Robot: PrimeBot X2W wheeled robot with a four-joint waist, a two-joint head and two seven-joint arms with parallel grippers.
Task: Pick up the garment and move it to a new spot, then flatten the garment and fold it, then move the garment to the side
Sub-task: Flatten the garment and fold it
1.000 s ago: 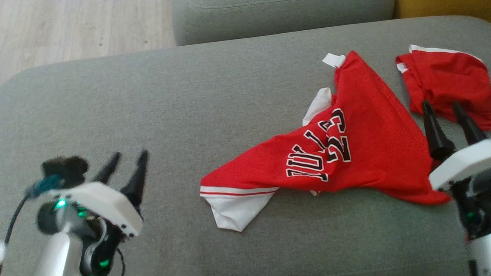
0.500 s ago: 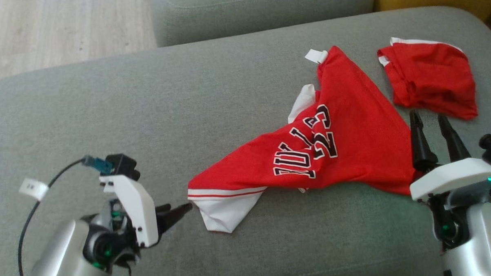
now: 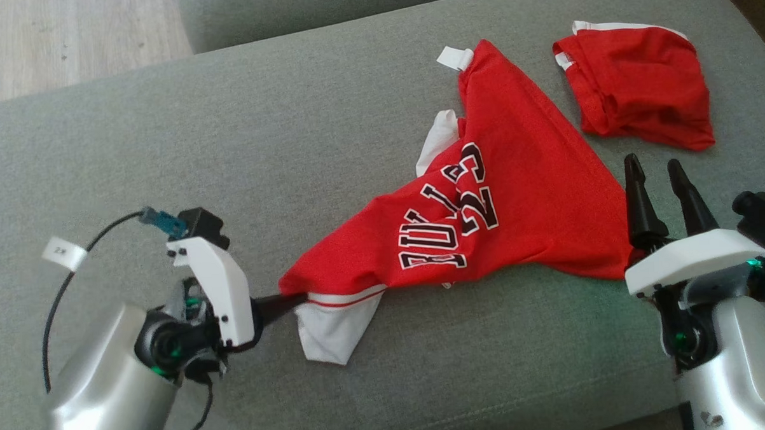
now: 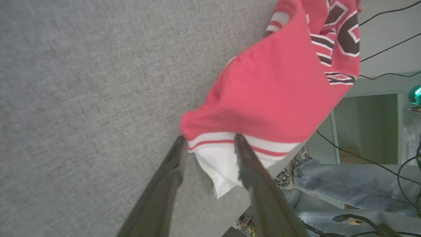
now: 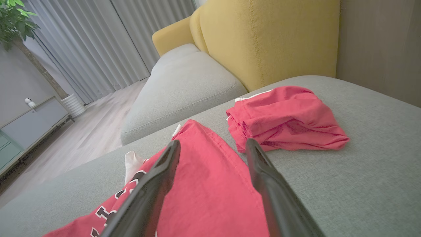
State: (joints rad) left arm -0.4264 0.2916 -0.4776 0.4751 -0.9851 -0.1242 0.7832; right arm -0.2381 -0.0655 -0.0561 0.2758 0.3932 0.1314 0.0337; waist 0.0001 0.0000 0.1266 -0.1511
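Garment (image 3: 521, 191): crumpled red fabric, white-striped hem.

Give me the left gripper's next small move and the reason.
Probably close the left gripper on the striped hem of the red jersey: its fingers straddle that corner, jaws apart, nothing gripped yet, and the garment must be lifted first.

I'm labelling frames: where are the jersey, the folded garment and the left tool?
jersey (image 3: 534, 190), head view, red panel beside the lettering.
folded garment (image 3: 639, 85), head view, its top layer.
left tool (image 4: 209, 138), left wrist view, midway between fingertips.
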